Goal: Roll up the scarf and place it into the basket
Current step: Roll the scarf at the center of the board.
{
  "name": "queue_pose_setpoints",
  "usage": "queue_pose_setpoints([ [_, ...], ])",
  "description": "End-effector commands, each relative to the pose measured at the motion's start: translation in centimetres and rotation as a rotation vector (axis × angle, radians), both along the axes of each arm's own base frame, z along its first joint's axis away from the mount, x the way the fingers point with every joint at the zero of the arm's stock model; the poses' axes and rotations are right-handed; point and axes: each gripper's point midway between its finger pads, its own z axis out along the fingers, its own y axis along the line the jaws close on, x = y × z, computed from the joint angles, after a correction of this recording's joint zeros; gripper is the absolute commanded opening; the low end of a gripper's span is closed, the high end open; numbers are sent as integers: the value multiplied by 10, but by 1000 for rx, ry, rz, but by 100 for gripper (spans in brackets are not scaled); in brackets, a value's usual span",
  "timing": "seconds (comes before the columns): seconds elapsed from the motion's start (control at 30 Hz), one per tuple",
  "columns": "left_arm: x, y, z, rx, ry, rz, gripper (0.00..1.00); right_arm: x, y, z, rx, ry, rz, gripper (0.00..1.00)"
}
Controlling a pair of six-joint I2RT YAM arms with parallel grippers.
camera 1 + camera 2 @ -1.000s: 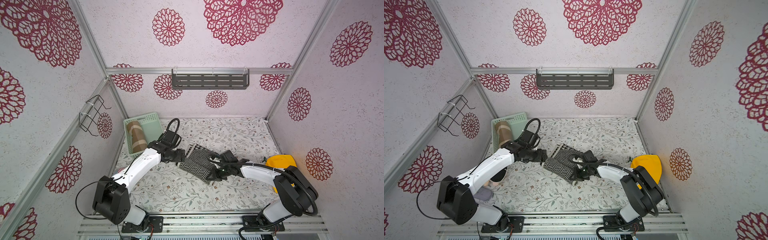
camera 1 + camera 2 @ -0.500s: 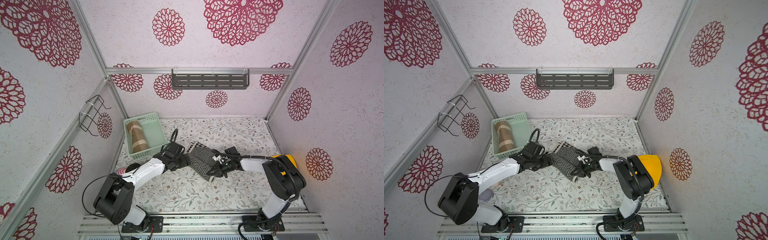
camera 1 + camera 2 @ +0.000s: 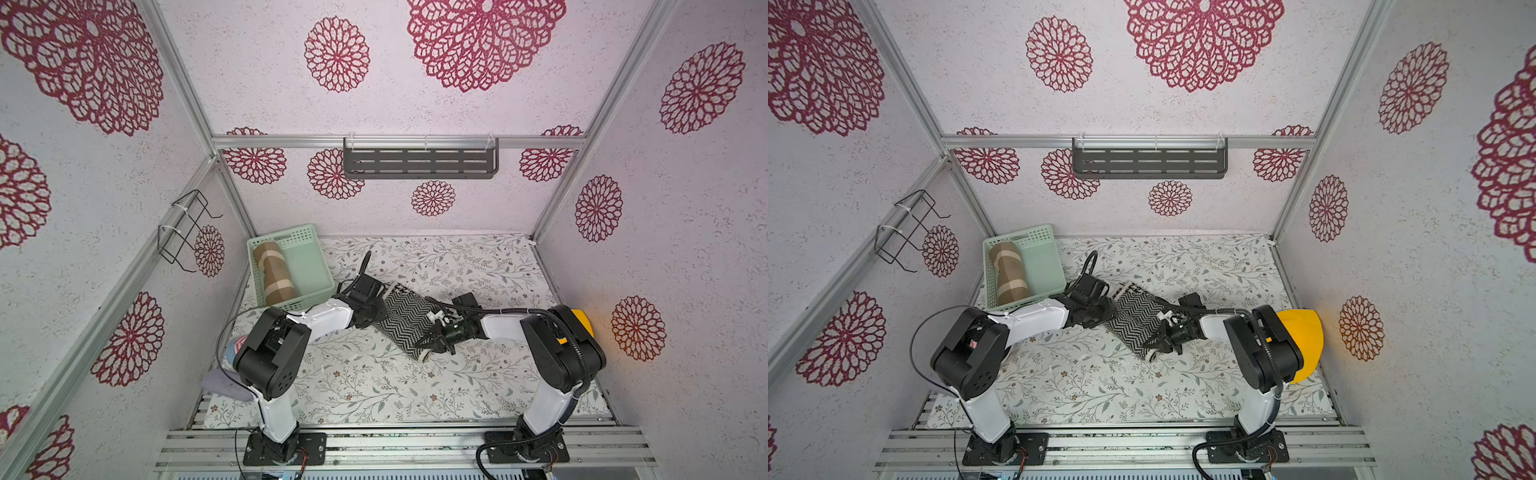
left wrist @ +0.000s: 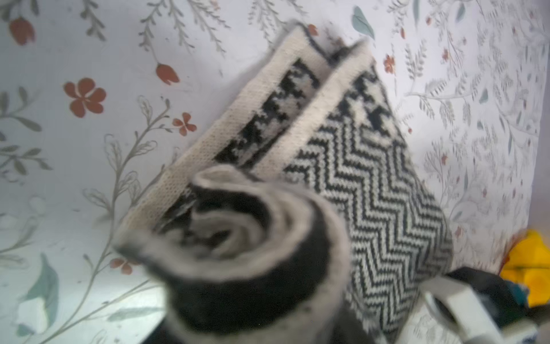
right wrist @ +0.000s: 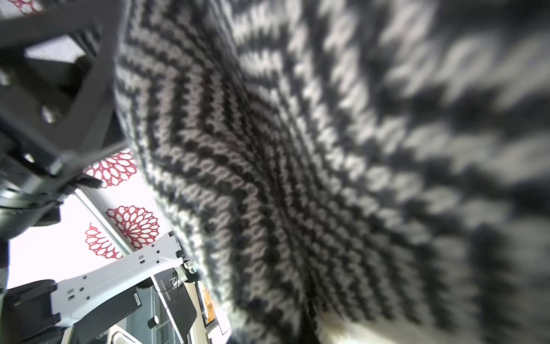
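Note:
The scarf (image 3: 405, 318) (image 3: 1138, 320) is a black-and-white zigzag knit, only partly rolled up and lying slantwise mid-table. My left gripper (image 3: 379, 309) (image 3: 1111, 309) is at its far-left end. In the left wrist view the roll's coiled end (image 4: 253, 238) fills the space at the jaws, which the fabric hides. My right gripper (image 3: 430, 338) (image 3: 1156, 338) presses against the roll's near-right end. The knit (image 5: 297, 149) covers the right wrist view, hiding its jaws. The mint-green basket (image 3: 316, 266) (image 3: 1046, 266) stands at the back left, a short way behind the left gripper.
A brown banded roll (image 3: 274, 274) lies inside the basket. A yellow object (image 3: 1304, 340) sits by the right wall behind the right arm. A lilac cloth (image 3: 224, 384) lies near the left arm's base. A grey slotted shelf (image 3: 419, 162) and a wire rack (image 3: 187, 228) hang on the walls.
My left arm has dropped lower and reached onto the roll's end, its jaws narrowing around it. The right gripper has moved only a little and its opening is unchanged.

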Motion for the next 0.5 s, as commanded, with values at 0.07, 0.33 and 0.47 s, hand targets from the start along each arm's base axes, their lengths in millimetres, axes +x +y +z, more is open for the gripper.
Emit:
queue_pose_setpoints([
  [0.07,0,25,-24,130,115,110,16,15,-16,3,-142,-115,-2,36],
  [0.33,-11,29,-38,204,220,95,8,36,-55,44,-430,-481,-87,67],
  [0.47,-11,27,-34,222,229,79,8,38,-62,78,-665,-791,-55,71],
])
